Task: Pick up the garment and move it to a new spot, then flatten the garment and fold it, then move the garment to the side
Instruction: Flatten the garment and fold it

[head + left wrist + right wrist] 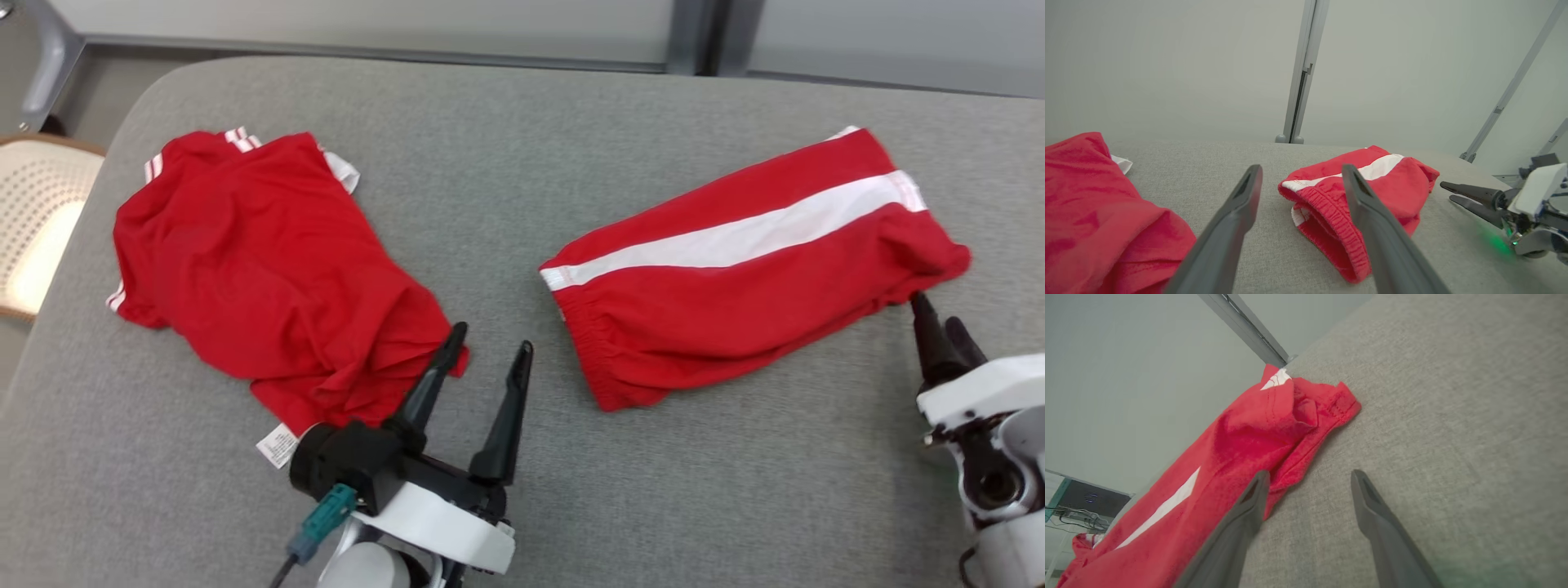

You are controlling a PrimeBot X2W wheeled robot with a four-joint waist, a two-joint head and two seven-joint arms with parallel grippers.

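Two red garments lie on the grey padded table [506,180]. A crumpled red shirt [261,261] with white trim and a label sits at the left. Folded red shorts [735,286] with a white stripe lie at the right. My left gripper [492,339] is open, its left finger above the shirt's near right corner, nothing between the fingers. In the left wrist view this gripper [1301,168] points at the shorts' waistband [1327,204], with the shirt [1094,204] at the left. My right gripper [936,310] is open at the shorts' right leg hem; its left finger lies against the shorts [1241,445].
A pale perforated basket [41,212] stands off the table's left edge. Grey wall panels with a metal post [1302,69] run behind the table. My right gripper [1447,192] also shows at the right of the left wrist view. Bare table lies between the two garments.
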